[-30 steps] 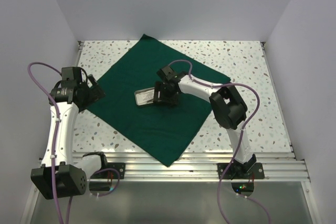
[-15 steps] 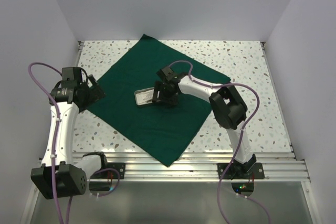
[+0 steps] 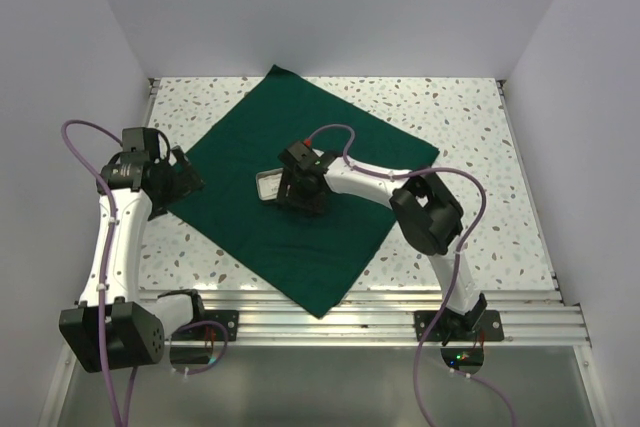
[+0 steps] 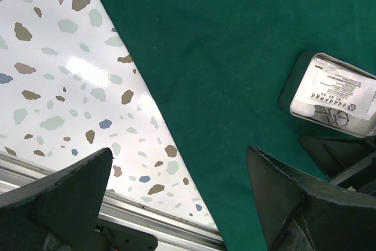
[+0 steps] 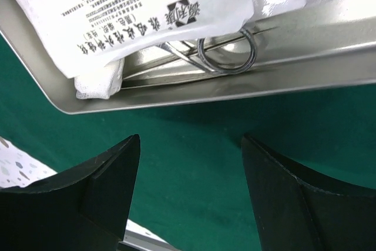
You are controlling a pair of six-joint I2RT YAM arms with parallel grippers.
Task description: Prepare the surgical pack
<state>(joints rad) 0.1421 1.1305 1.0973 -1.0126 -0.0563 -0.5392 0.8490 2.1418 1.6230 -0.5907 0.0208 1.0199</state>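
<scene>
My right gripper (image 5: 189, 151), jaws spread and empty, hovers just short of the steel tray (image 5: 282, 69), its long rim crosswise ahead. My left gripper (image 4: 179, 157), also spread, sits well apart.

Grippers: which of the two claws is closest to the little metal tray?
The right gripper, at the steel tray's edge in the middle of the green drape. The left gripper sits far off, over the drape's left edge.
</scene>
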